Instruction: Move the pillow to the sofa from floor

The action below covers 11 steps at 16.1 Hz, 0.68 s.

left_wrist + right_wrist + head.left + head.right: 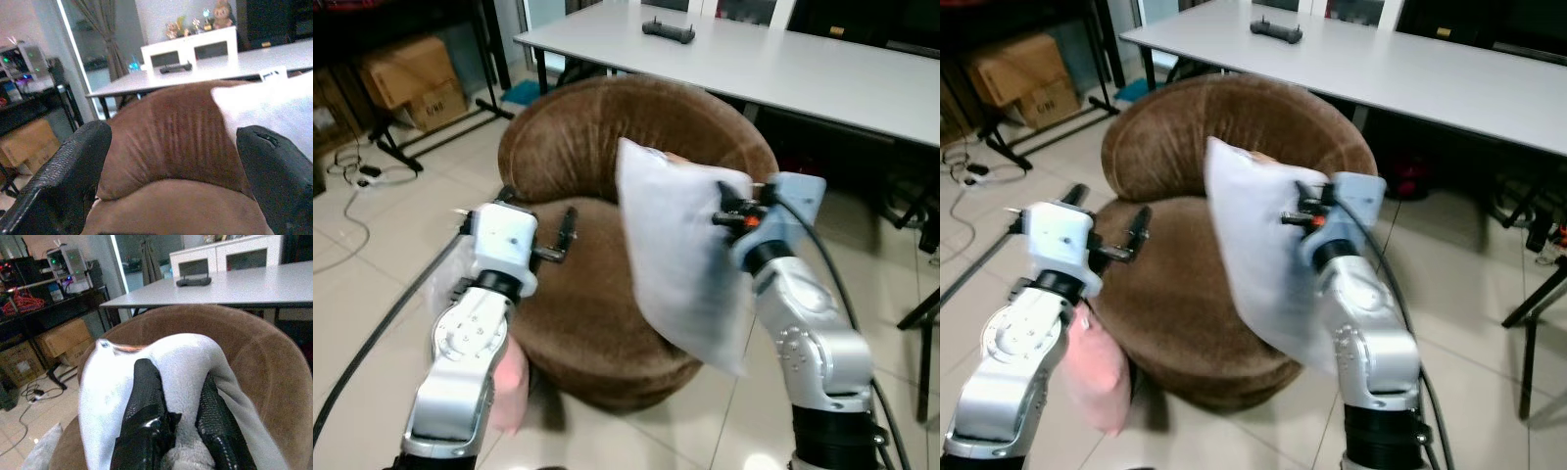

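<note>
A white pillow (680, 259) hangs upright in the air over the right side of the round brown sofa chair (597, 137). My right gripper (178, 406) is shut on the pillow's upper edge, the fabric bunched between its black fingers (144, 396). My left gripper (173, 147) is open with nothing between its fingers, held over the left of the sofa's seat (181, 205) and facing the backrest. The same left gripper (563, 240) sits left of the pillow without touching it.
A pink pillow (1097, 377) lies on the tiled floor beside my left arm. A long white table (783, 64) with a black controller (668, 31) stands behind the sofa. Cardboard boxes (411, 78) and cables are at the far left, and a chair leg (925, 333) at the right.
</note>
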### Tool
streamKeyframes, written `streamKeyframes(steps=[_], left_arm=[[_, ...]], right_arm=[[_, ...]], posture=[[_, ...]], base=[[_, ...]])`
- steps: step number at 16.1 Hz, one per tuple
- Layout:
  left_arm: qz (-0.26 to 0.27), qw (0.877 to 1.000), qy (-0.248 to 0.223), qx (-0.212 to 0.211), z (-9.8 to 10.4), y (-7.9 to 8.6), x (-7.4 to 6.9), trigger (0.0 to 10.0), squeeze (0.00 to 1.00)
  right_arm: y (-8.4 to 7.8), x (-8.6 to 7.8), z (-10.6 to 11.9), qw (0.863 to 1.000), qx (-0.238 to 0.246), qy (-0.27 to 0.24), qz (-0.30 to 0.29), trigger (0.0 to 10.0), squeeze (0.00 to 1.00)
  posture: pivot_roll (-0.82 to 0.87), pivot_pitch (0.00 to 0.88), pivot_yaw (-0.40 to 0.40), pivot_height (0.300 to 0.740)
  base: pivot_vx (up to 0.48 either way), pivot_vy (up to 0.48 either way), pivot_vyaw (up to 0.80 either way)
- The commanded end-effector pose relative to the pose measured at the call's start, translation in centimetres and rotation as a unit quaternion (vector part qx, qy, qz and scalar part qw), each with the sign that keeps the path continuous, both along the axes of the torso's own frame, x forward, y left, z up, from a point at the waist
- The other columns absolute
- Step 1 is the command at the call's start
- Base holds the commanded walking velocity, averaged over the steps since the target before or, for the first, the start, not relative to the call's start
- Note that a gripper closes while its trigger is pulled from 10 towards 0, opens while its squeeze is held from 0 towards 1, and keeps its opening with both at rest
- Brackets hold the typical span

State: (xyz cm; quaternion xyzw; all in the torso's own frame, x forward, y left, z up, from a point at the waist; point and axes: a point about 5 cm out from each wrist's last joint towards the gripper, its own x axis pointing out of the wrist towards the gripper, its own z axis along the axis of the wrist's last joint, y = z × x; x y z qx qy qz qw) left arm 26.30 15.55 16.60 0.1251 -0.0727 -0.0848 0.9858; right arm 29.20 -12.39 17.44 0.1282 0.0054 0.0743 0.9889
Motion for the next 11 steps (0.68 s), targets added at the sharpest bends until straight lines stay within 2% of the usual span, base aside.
streamKeyframes(steps=[1, 5, 11], left_arm=[[0.012, 1.000, -0.002, 0.006, 0.12, 0.78, -0.05, 10.0, 0.00], [0.017, 1.000, -0.002, 0.007, 0.16, 0.85, 0.09, 10.0, 0.00], [0.019, 1.000, 0.001, 0.005, 0.15, 1.26, -0.11, 10.0, 0.00]], right_arm=[[1.39, -0.13, 1.80, 0.999, 0.011, -0.038, 0.036, 10.0, 0.00], [1.47, 0.16, 2.26, 0.998, 0.008, -0.043, 0.052, 10.0, 0.00], [1.61, 0.18, 2.54, 0.997, 0.030, -0.047, 0.060, 10.0, 0.00]], posture=[[0.09, 0.000, -0.015, 0.740], [0.10, 0.000, -0.021, 0.740], [0.10, 0.000, -0.019, 0.740]], base=[[0.251, 0.000, 0.00], [0.251, 0.000, 0.00], [0.281, 0.000, 0.00]])
